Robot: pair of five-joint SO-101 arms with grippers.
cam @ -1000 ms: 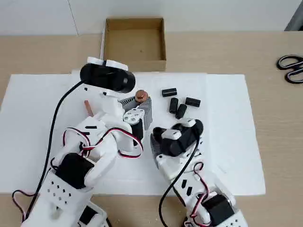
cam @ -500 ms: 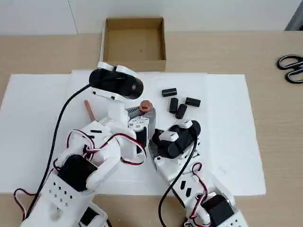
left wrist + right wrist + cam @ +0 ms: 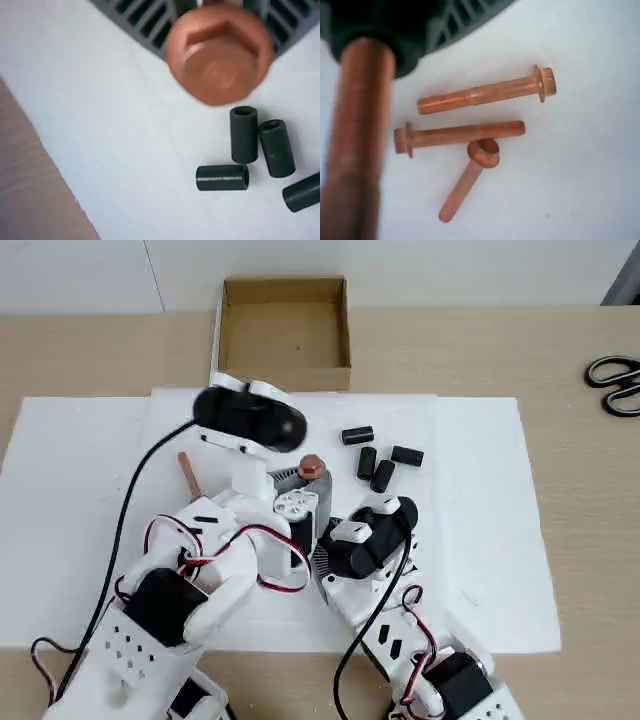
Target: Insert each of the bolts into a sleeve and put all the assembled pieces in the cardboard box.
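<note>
You are in the pairing step. Your left gripper (image 3: pixel 298 484) is clamped on a copper-coloured flanged metal bolt (image 3: pixel 217 52), the grey ribbed jaws drawn in against it on either side, no wider than the bolt itself. Its head faces the wrist camera, and it is held above the white foam sheet (image 3: pixel 480 540) between the two arms. In the right wrist view a copper shaft runs close past the lens with a dark rounded piece about its far end. That may be a sleeve on the shaft, but you cannot be sure, nor can you tell whether your right gripper (image 3: pixel 324 554) is gripping or slack. The open brown cardboard box (image 3: pixel 284 370) beyond the sheet holds no assembled piece that I can see, so the task looks to be at an early stage. Four short black cylindrical sleeves (image 3: pixel 367 462) lie loose just beyond the held bolt, three more copper bolts (image 3: pixel 480 94) lie on the sheet below the right wrist camera, one of them by the left arm. Next you need shaft and bore on one axis before pushing; a small tilt would likely jam the bolt.
</note>
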